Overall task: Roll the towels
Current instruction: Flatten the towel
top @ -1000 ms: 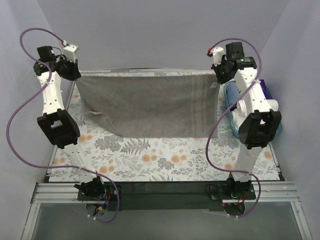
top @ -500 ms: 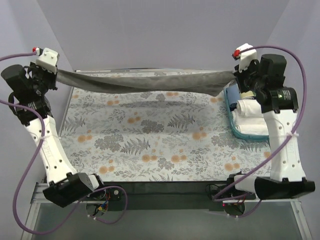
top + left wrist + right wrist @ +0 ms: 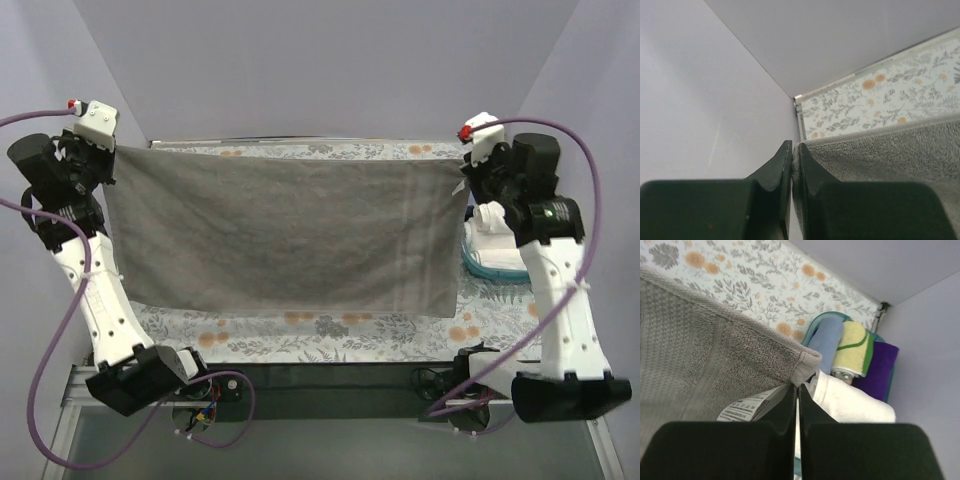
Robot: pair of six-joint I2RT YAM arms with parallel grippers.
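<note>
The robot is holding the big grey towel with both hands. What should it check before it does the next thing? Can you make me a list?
1. Left gripper pinches a towel corner: ok, its fingers are shut on the edge.
2. Right gripper pinches the other far corner: ok.
3. Towel spread wide without folds: ok, it is stretched flat between both grippers.
4. Towel's near edge resting on the floral table covering: cannot tell.
5. Basket of rolled towels out of the way: cannot tell; it sits right beside the right corner.
</note>
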